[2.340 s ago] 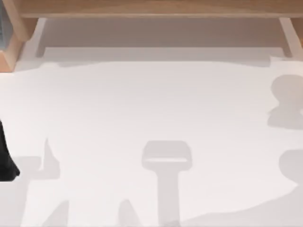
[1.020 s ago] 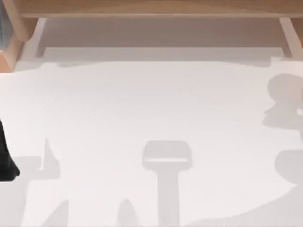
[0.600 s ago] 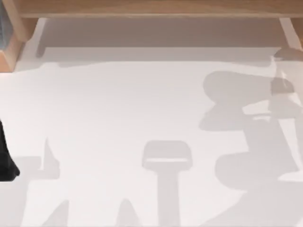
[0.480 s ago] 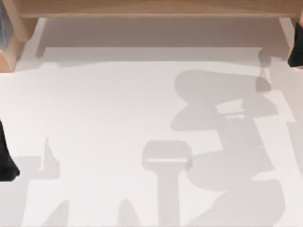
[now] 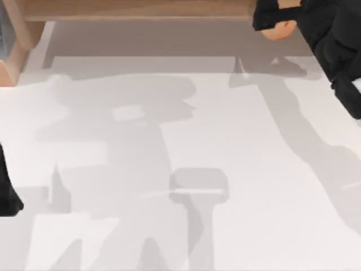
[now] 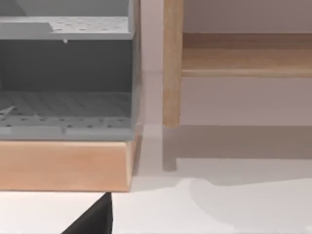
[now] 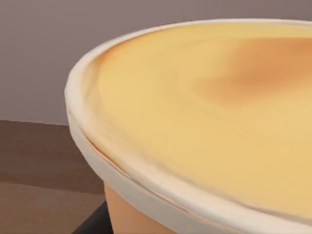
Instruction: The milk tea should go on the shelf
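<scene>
R. claw [image 5: 274, 23] at the shelf [image 5: 135, 8] board's front edge, top-view right, closed on the milk tea [image 5: 278, 29]; the cup's peach base pokes out just below the fingers. Wrist cam: cream-rimmed lid [image 7: 204, 122] close up. L. arm [image 5: 7, 189] parked at left edge; claw state: cannot tell.

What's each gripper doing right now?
Right gripper: at the shelf, top view's upper right, closed on the milk tea.
Left gripper: parked at the table's left edge; open or closed cannot be told.
</scene>
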